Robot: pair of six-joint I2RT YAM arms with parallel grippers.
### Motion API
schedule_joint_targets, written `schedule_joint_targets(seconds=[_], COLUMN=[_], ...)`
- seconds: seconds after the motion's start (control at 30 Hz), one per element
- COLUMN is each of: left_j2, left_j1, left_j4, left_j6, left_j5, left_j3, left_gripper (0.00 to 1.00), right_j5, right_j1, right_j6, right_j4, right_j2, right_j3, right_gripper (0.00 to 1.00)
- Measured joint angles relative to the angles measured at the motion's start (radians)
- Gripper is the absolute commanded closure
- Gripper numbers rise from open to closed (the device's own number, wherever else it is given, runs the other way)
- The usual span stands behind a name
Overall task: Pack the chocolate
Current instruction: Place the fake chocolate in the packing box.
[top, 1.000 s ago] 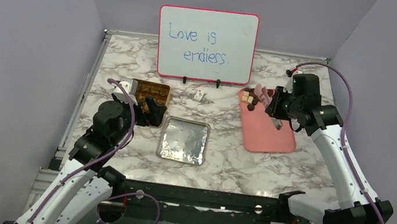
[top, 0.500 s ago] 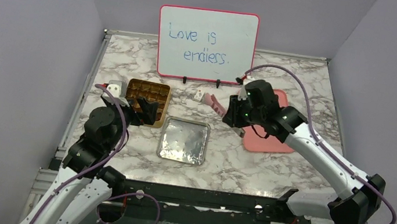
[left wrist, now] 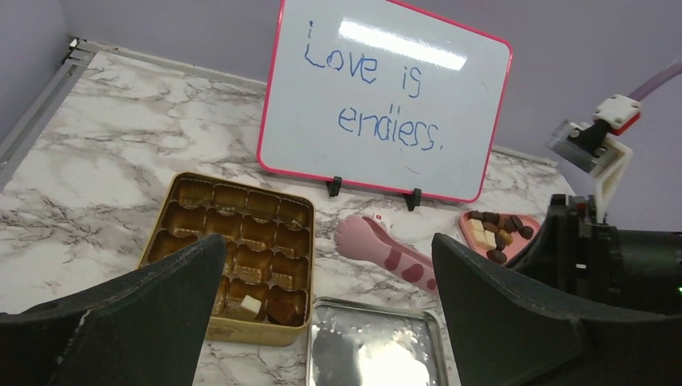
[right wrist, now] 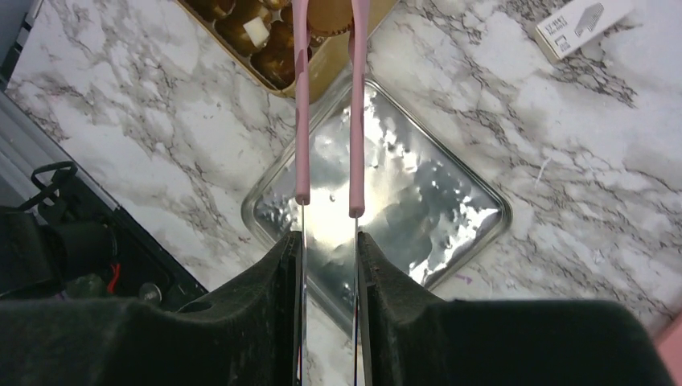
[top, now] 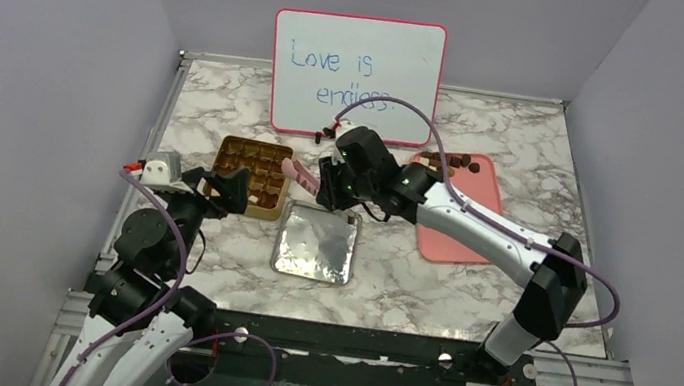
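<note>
Pink tongs (top: 303, 175) are clamped in my shut right gripper (top: 335, 180), and their paw-shaped tips reach over the right edge of the gold tin (top: 254, 176). In the right wrist view the tong arms (right wrist: 301, 96) run up from that gripper (right wrist: 330, 249) to the tin (right wrist: 241, 24); something brown sits between them at the top edge. The tin holds a white piece (left wrist: 252, 305) beside a dark one (left wrist: 285, 304). More chocolate (top: 449, 160) lies at the far end of the pink tray (top: 458, 235). My left gripper (top: 223, 186) stands open and empty at the tin's near left corner.
A silver lid (top: 316, 242) lies flat just right of the tin's near corner, under the right wrist. A whiteboard (top: 354, 76) reading "Love is endless" stands at the back. A small white box (right wrist: 579, 24) lies on the marble beyond the lid.
My right arm swung left from the pink tray to the gold tin, carrying the tongs. The left arm drew back and to the left, staying open.
</note>
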State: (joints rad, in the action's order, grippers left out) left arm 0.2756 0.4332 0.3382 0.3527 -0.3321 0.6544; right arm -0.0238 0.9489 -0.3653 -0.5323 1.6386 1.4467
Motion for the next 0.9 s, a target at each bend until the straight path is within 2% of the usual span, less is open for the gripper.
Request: schedule_joint_targets(seconds=[0.37,0.9], left_j2=[-0.045,-0.039], left_j1=[-0.008,-0.014], left_j4=[0.0,0.0], left_j6=[0.0,-0.006], left_j5=[-0.002,-0.002], left_j3=[0.0,0.0], left_gripper=[0.01,0.01], right_j5=[-0.039,-0.1], right_j1=[0.061,0.095], right_j6=[0.062,0.113], right_j4=[0.012,-0.017], right_j2=[0.283,0.374], right_j3=[0.226,0.254], right_gripper=[0.65,0.63])
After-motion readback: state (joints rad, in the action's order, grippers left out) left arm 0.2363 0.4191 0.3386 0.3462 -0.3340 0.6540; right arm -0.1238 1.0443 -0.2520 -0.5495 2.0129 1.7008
